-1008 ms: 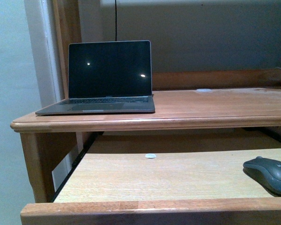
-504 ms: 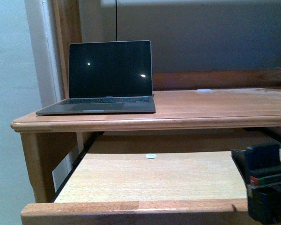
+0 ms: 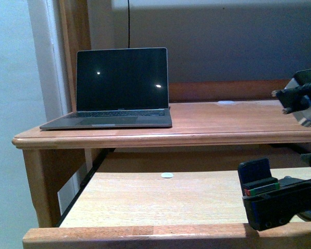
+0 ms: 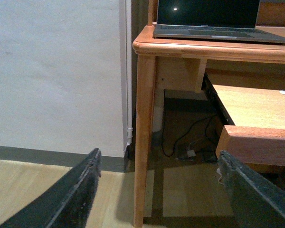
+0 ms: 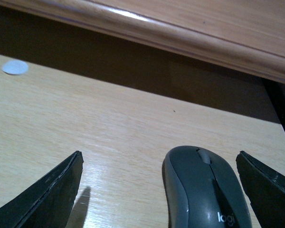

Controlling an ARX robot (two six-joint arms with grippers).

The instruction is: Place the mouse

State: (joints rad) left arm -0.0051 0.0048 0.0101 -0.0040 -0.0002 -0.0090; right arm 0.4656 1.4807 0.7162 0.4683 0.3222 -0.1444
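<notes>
The desk (image 3: 238, 116) fills most of the front view, its rounded front edge running across above the pull-out shelf (image 3: 171, 199), which stands drawn out toward me. On the left part of the desk top sits the open laptop (image 3: 122, 78), its screen dark; the top to its right looks bare apart from a pale spot near the back.

My left claw (image 4: 158, 153) hangs low, off the desk's left corner, spread wide with nothing between its fingers but floor and a desk leg. It has no part in this step.

My right claw (image 5: 158, 153) is down over the right end of the pull-out shelf, jaws wide apart and holding nothing. From the front it hides what lies behind it.

The mouse (image 5: 206, 190) lies flat on the pull-out shelf between those two fingers, wheel end pointing toward the shadowed back under the desk top. It sits closer to one finger than the other, and neither touches it.

I judge this to be the approach for the pick, with the placing yet to come. Next I should shift sideways until the mouse is centred, sink until the fingers flank its sides, and close gently; that smooth dome could squirt out of a high or lopsided pinch. Lifting out, I must clear the overhanging desk edge.

The small white disc (image 5: 15, 67) lies well apart, farther back on the shelf, and is not my concern.
</notes>
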